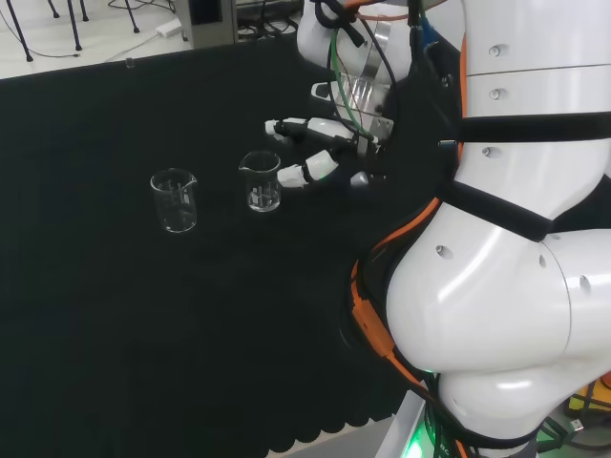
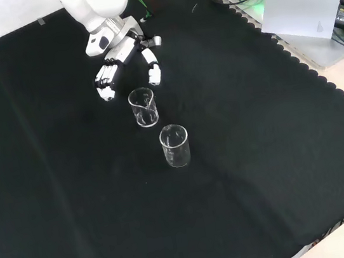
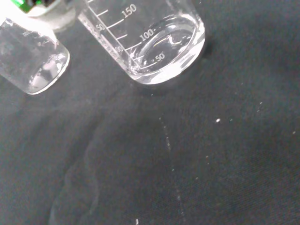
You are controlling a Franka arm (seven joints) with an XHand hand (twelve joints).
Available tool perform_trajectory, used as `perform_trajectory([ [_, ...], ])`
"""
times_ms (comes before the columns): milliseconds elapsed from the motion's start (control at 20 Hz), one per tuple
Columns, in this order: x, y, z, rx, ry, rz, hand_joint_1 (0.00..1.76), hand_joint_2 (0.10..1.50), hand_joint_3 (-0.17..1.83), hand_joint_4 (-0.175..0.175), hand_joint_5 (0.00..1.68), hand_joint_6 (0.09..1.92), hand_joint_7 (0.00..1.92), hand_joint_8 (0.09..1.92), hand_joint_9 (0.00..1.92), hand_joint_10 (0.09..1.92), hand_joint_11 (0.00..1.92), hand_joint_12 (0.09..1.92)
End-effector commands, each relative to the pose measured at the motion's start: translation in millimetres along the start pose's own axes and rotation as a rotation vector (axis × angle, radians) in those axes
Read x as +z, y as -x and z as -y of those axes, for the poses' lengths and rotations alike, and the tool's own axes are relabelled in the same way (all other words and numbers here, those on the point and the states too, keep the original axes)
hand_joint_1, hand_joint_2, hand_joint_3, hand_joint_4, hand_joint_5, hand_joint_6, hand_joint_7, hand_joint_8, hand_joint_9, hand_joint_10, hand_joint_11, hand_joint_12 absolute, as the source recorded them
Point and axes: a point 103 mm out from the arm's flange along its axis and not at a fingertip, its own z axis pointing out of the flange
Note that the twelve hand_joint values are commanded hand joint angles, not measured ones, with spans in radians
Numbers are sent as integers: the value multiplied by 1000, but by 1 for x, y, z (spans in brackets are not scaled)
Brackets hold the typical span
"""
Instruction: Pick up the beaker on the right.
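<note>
Two clear glass beakers stand upright on the black cloth. In the head view one beaker [image 1: 261, 181] is at the right and the other beaker [image 1: 174, 200] to its left. My hand [image 1: 320, 148] hovers just right of the right-hand beaker, fingers straight and spread, holding nothing. In the front view the hand [image 2: 125, 58] sits just above the nearer-to-it beaker [image 2: 143, 107], with the second beaker [image 2: 175, 145] lower down. The wrist view has the close beaker [image 3: 154, 40] large, with printed graduations, and the other beaker [image 3: 30, 58] beside it.
The arm's white links [image 1: 516, 239] stand at the right of the head view. Cables and a white sheet [image 2: 300, 11] lie beyond the cloth's scalloped edge at the front view's upper right. Bare black cloth [image 2: 75, 213] surrounds the beakers.
</note>
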Motion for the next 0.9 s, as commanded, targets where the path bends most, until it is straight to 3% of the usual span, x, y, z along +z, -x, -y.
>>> perform_trajectory([
  [50, 7, -2, -4, -22, 13, -47, 713, 522, 542, -3, 194, 87, 114, 489, 210, 567, 0, 988],
  [550, 32, -7, -12, -55, 31, -109, 723, 515, 561, -9, 427, 87, 256, 518, 316, 577, 0, 1042],
  [900, 41, -9, -21, -60, 20, -130, 730, 515, 564, -13, 415, 87, 286, 520, 348, 576, 0, 1062],
])
